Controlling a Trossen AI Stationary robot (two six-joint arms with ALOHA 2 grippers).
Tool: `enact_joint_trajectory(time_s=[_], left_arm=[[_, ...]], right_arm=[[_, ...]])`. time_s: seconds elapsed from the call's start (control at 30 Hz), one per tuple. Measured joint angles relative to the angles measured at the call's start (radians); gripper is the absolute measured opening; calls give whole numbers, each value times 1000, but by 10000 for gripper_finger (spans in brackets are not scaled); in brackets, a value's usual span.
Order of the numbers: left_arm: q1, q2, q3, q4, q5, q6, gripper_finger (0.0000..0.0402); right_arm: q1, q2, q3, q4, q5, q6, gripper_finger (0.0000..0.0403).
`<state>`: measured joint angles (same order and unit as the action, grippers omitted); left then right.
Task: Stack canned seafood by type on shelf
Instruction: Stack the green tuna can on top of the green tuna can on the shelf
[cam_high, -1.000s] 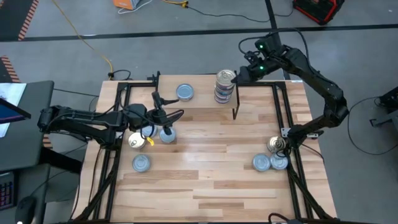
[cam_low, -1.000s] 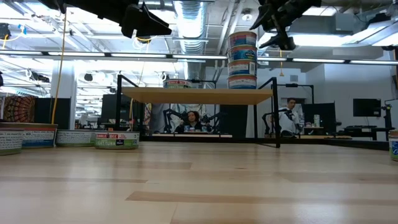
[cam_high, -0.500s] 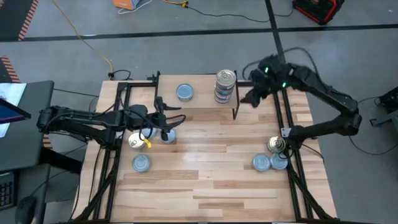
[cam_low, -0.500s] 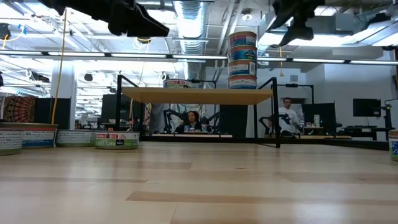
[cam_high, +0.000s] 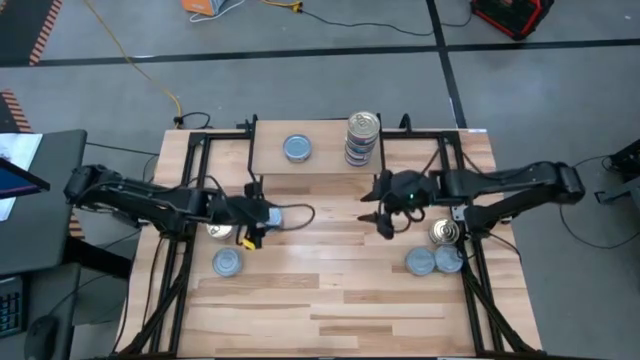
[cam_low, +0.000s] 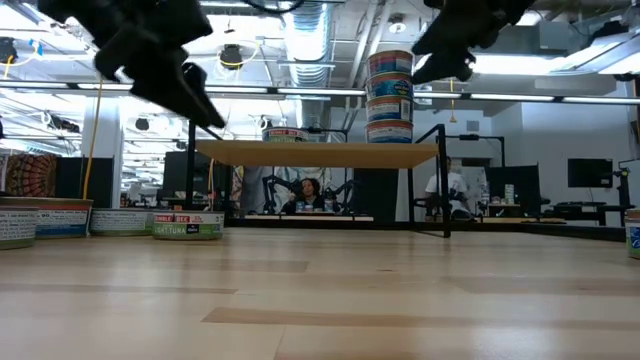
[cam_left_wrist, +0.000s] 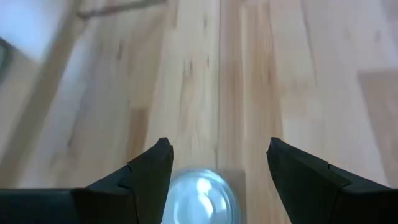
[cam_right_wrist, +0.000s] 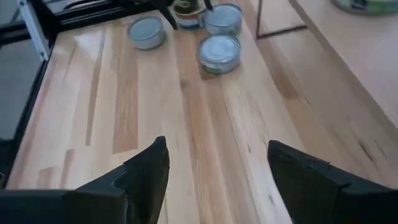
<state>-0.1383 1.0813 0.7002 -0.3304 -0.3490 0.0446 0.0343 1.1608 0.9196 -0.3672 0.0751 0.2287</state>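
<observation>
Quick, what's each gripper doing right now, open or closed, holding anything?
Left gripper: open, holding nothing, poised above a small round bluish-topped metal tin.
Right gripper: open, empty, over bare wooden tabletop.

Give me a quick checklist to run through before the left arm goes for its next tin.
1. Left end effector open: ok, fingers spread with nothing between them.
2. Tin lined up: ok, a bluish-topped tin sits between the fingers in the left wrist view.
3. Right end effector out of the way: ok, open and empty over the table's middle, apart from the left arm.
4. Stack of tins on the shelf standing upright: ok.
5. Room on the shelf: ok, only the stack and a single blue-topped tin on it.
6. Label type of the targeted tin: cannot tell.
</observation>
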Motion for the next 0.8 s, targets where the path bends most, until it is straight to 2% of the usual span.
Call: enact_joint_trajectory(time_s=[0.1, 0.2, 0.53, 0.63, 0.8], left_arm=[[-33, 52, 0, -11, -50, -12, 251], [-44, 118, 0, -37, -50, -6, 251], [-55, 359, 0, -129, -51, 6, 242], [-78, 406, 3, -118, -97, 26, 211], [-128, 449, 3, -119, -218, 0, 120]], right_arm=[[21, 30, -11, 115, 6, -56, 296], [29, 55, -10, 215, 7, -96, 296], [53, 94, -10, 302, 8, -106, 296], [64, 105, -10, 308, 10, -99, 296], [80, 104, -10, 317, 11, -87, 296]])
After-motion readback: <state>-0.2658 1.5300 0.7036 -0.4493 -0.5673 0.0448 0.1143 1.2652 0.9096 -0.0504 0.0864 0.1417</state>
